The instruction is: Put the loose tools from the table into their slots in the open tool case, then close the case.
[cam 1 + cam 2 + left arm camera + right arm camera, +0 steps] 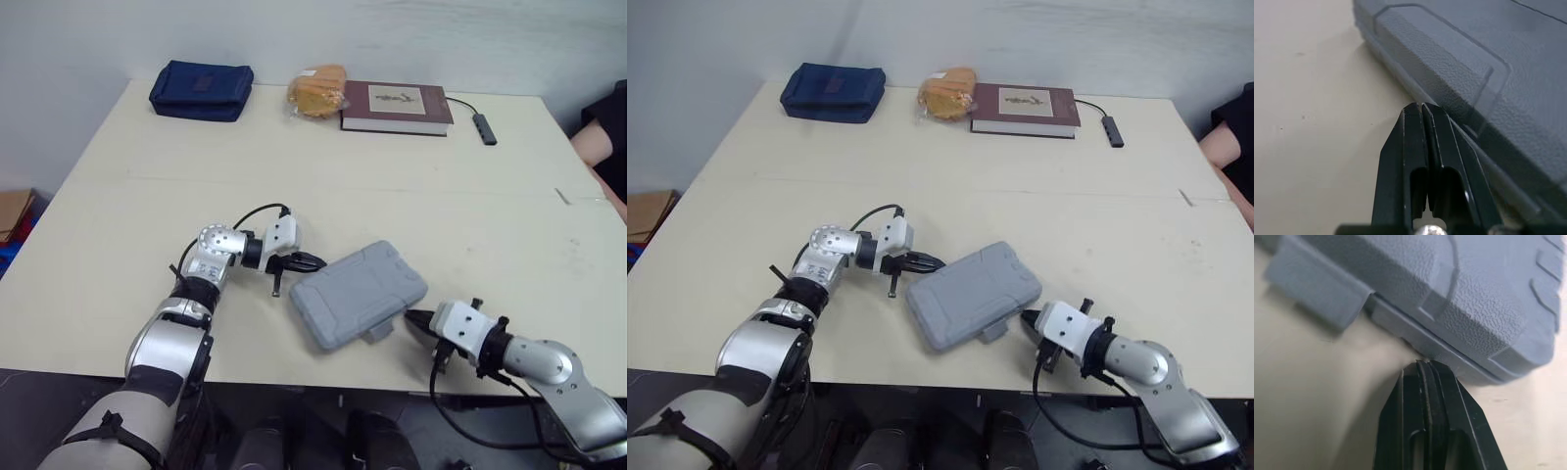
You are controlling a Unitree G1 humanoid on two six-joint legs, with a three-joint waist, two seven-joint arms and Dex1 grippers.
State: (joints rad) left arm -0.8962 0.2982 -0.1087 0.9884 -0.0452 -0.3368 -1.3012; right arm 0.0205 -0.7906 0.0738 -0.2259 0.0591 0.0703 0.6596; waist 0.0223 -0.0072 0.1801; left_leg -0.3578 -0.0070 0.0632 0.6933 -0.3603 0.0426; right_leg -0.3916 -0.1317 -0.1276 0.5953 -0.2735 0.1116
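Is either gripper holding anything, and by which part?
Nothing is held. The left gripper and right gripper are shut empty, tips at opposite edges of the closed tool case.

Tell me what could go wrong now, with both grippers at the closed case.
1. The latch juts out from the grey tool case, perhaps unfastened; the lid may pop open.
2. The shut left gripper and shut right gripper sit at opposite sides; uneven pushing could spin the case.
3. The case lies near the front edge of the table and could slide off.
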